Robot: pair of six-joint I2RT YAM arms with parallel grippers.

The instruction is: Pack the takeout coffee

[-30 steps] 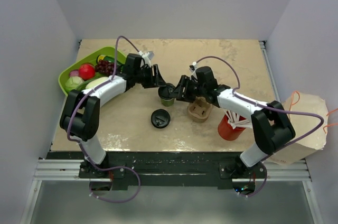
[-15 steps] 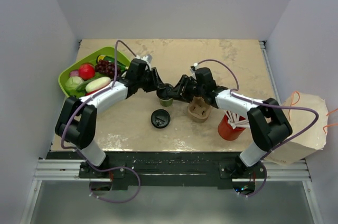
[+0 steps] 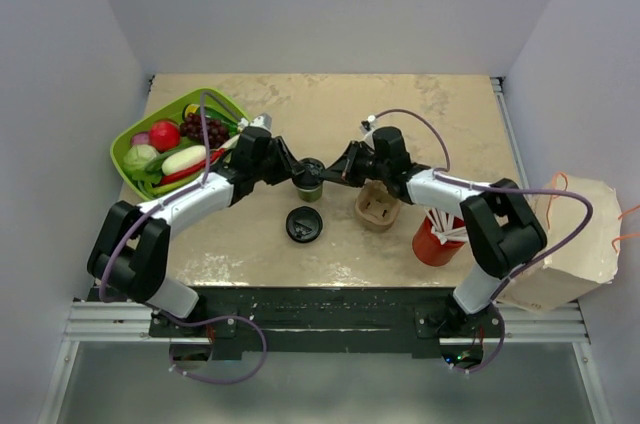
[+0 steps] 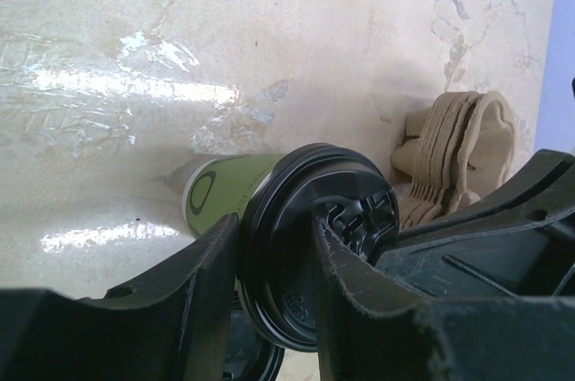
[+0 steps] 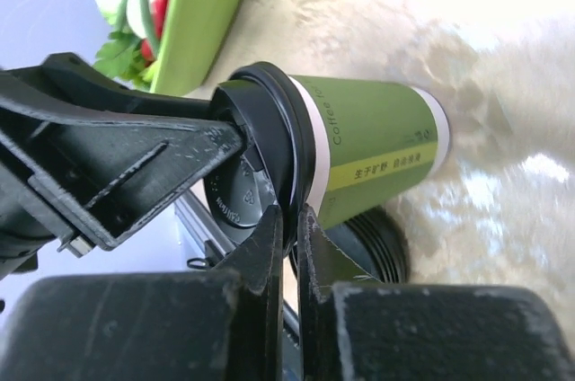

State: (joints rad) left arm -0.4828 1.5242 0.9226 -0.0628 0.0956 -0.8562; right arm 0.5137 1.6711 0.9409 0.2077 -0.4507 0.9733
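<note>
The takeout coffee (image 3: 308, 187) is a small green paper cup (image 5: 377, 143) standing upright mid-table with a black lid (image 4: 305, 237) on it. My left gripper (image 3: 293, 173) reaches it from the left. In the left wrist view the left gripper (image 4: 274, 228) is closed around the lid, one finger against the rim's side and the other across the lid's top. My right gripper (image 3: 328, 176) comes from the right. Seen from the right wrist, that gripper (image 5: 289, 212) is shut, its tips pinching the lid's rim.
A loose black lid (image 3: 303, 225) lies just in front of the cup. A cardboard cup carrier (image 3: 379, 209) sits to the cup's right, with a red cup of straws (image 3: 435, 241) beyond it. A green tray (image 3: 125, 141) of produce is at far left, a paper bag (image 3: 570, 244) off the right edge.
Both arms have closed in on the cup. The right gripper's jaws have snapped shut at the lid's rim and the left jaws have narrowed onto the lid. The cup shifted slightly left.
</note>
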